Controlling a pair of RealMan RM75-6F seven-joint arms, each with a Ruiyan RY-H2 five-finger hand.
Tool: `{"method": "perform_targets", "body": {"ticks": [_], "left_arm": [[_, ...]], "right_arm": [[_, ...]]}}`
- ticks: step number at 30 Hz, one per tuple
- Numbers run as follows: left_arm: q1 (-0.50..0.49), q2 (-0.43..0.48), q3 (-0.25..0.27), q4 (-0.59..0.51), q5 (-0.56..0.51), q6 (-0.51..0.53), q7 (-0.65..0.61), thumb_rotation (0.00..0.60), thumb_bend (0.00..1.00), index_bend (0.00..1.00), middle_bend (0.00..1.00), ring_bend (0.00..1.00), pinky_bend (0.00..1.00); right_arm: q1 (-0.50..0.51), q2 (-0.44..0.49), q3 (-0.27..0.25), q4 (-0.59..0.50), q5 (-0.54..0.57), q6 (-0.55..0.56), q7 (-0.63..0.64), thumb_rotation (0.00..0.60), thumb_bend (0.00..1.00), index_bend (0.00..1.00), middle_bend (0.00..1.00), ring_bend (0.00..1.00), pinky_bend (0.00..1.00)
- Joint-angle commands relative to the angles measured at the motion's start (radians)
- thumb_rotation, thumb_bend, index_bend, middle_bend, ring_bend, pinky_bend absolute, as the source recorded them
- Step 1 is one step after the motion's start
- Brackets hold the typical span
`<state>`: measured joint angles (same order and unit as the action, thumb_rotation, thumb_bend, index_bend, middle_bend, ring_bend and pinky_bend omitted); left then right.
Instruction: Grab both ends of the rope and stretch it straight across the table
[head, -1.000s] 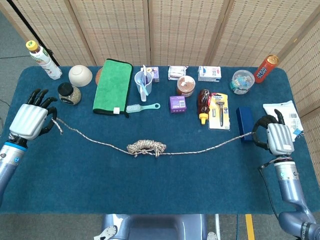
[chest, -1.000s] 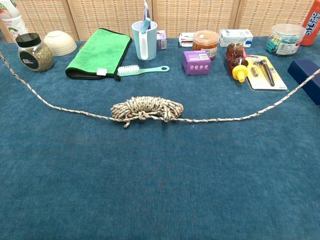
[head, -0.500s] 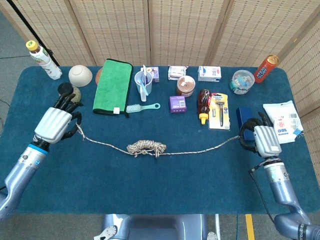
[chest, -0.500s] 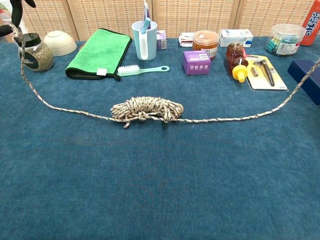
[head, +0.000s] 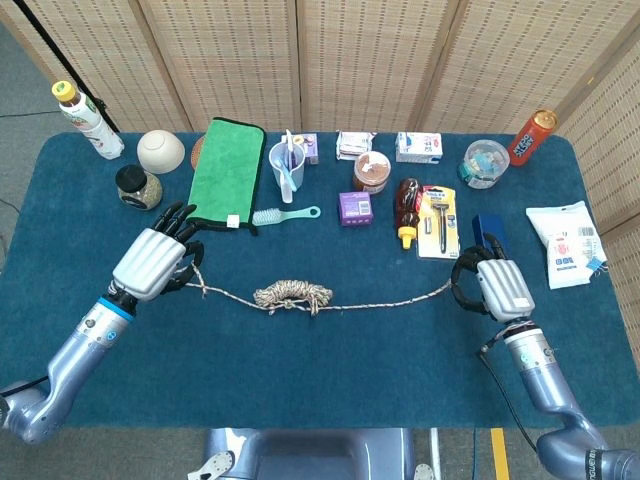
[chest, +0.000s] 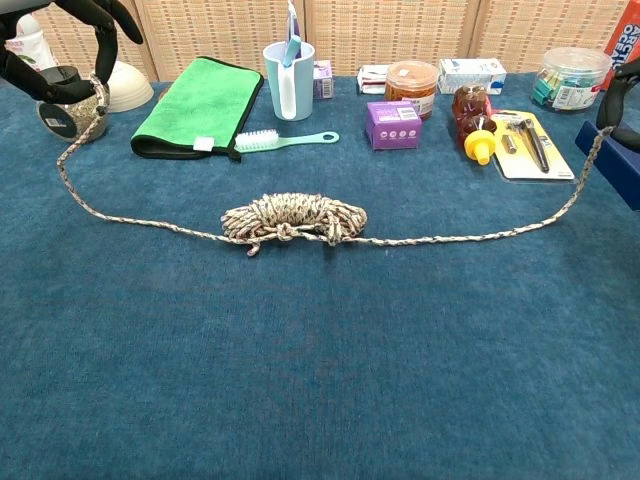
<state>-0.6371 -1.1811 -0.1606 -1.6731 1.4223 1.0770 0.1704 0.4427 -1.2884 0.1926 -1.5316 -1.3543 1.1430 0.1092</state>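
Observation:
A speckled rope (head: 380, 300) lies across the blue table (head: 320, 390), with a coiled bundle (head: 292, 295) at its middle; the chest view shows the bundle (chest: 293, 217) too. My left hand (head: 155, 262) pinches the rope's left end above the cloth, seen in the chest view at top left (chest: 70, 60). My right hand (head: 490, 287) grips the right end; only its fingers (chest: 620, 90) show at the chest view's right edge. Both rope halves hang slack from the hands down to the table.
Along the back stand a spice jar (head: 137, 187), bowl (head: 160, 151), green towel (head: 226, 170), cup with toothbrushes (head: 286, 166), brush (head: 286, 214), purple box (head: 355, 208), sauce bottle (head: 407, 209), razor pack (head: 439, 222) and dark blue box (head: 489, 232). A white packet (head: 564, 243) lies far right.
Both hands have moved inward toward the table's middle, still holding the rope ends. The rope has gone slacker, and its ends now rise more steeply from the cloth.

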Motion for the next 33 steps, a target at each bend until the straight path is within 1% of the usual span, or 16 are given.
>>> {"method": "perform_targets", "body": {"ticks": [1,12,15,16,18,19,20,22,23,25,26,29,33], "left_arm": [[-0.002,-0.003,0.003,-0.001,-0.001,-0.001,0.003,0.6,0.44,0.8,0.25,0.04,0.0],[0.002,0.006,0.009,0.004,-0.011,0.002,-0.003,0.6,0.44,0.8,0.25,0.04,0.0],[-0.002,0.001,0.011,0.006,-0.011,-0.002,-0.002,0.6,0.44,0.77,0.25,0.03,0.0],[-0.004,0.001,0.014,0.004,-0.013,-0.009,0.0,0.6,0.43,0.7,0.23,0.02,0.0],[-0.01,0.013,0.018,-0.008,-0.027,-0.034,0.008,0.6,0.42,0.48,0.12,0.01,0.0],[-0.013,0.021,0.02,-0.017,-0.038,-0.05,0.013,0.6,0.41,0.31,0.05,0.0,0.0],[-0.016,0.027,0.02,-0.025,-0.048,-0.06,0.018,0.6,0.39,0.15,0.01,0.0,0.0],[-0.021,0.036,0.019,-0.038,-0.064,-0.075,0.027,0.6,0.35,0.02,0.0,0.0,0.0],[-0.023,0.039,0.019,-0.042,-0.069,-0.079,0.03,0.6,0.32,0.0,0.0,0.0,0.0],[-0.024,0.044,0.02,-0.047,-0.079,-0.085,0.034,0.6,0.29,0.0,0.0,0.0,0.0],[-0.025,0.046,0.02,-0.049,-0.082,-0.088,0.035,0.6,0.28,0.0,0.0,0.0,0.0],[-0.024,0.052,0.022,-0.054,-0.091,-0.088,0.042,0.6,0.27,0.0,0.0,0.0,0.0],[-0.016,0.064,0.023,-0.061,-0.101,-0.08,0.041,0.6,0.27,0.0,0.0,0.0,0.0]], "right_arm": [[0.001,-0.002,-0.002,0.0,0.002,0.0,-0.003,0.6,0.44,0.81,0.45,0.26,0.0],[0.003,-0.001,-0.009,0.003,0.007,-0.004,0.0,0.6,0.44,0.81,0.45,0.26,0.0],[0.005,0.003,-0.014,0.001,0.008,-0.013,0.002,0.6,0.44,0.78,0.44,0.25,0.0],[0.007,0.012,-0.021,-0.004,0.009,-0.028,0.001,0.6,0.44,0.72,0.41,0.23,0.0],[0.011,0.035,-0.033,-0.016,0.014,-0.06,0.001,0.6,0.44,0.57,0.31,0.15,0.0],[0.013,0.044,-0.036,-0.022,0.017,-0.072,0.001,0.6,0.44,0.44,0.22,0.09,0.0],[0.014,0.05,-0.037,-0.026,0.02,-0.078,0.0,0.6,0.44,0.32,0.15,0.04,0.0],[0.015,0.058,-0.039,-0.031,0.025,-0.082,-0.005,0.6,0.44,0.16,0.06,0.0,0.0],[0.014,0.06,-0.039,-0.033,0.027,-0.082,-0.006,0.6,0.44,0.09,0.02,0.0,0.0],[0.014,0.062,-0.038,-0.035,0.03,-0.079,-0.01,0.6,0.43,0.02,0.0,0.0,0.0],[0.013,0.062,-0.037,-0.035,0.031,-0.078,-0.011,0.6,0.42,0.0,0.0,0.0,0.0],[0.012,0.065,-0.035,-0.036,0.036,-0.074,-0.017,0.6,0.34,0.0,0.0,0.0,0.0],[0.005,0.076,-0.031,-0.039,0.047,-0.061,-0.022,0.6,0.33,0.0,0.0,0.0,0.0]]}}
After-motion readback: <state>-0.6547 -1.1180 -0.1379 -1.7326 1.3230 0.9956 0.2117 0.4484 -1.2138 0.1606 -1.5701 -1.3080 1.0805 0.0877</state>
